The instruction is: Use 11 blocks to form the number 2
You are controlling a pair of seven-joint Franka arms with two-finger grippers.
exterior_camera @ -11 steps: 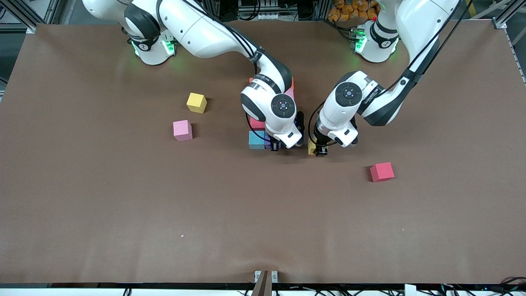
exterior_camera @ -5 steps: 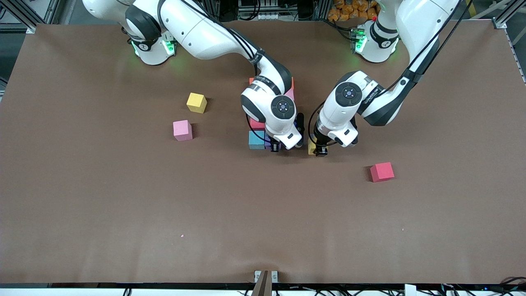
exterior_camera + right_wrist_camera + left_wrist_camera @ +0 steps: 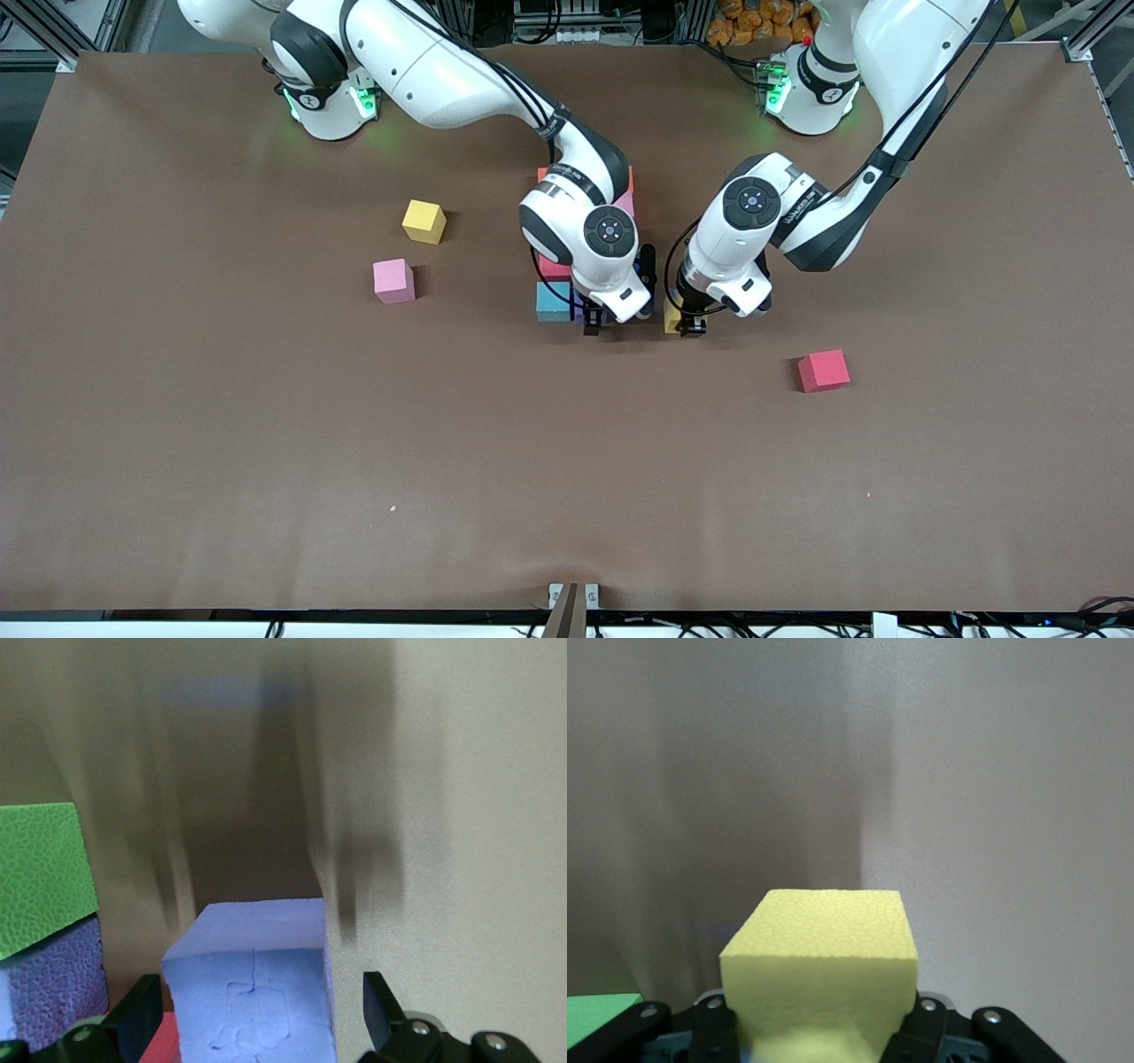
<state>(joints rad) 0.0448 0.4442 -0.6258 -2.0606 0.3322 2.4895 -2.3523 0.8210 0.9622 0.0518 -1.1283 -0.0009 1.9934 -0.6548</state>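
My right gripper [image 3: 595, 324] is down at the camera-side end of the number 2 [image 3: 567, 282], fingers [image 3: 137, 1020] spread wide with a gap on each side of the blue-purple block [image 3: 257, 979], which sits beside the light blue block [image 3: 553, 301]. My left gripper [image 3: 690, 328] is just beside the number 2 toward the left arm's end of the table, clamped on a yellow block [image 3: 824, 974]. Loose around the number 2 lie another yellow cube [image 3: 423, 221], a pink cube [image 3: 393, 280] and a red cube [image 3: 823, 369].
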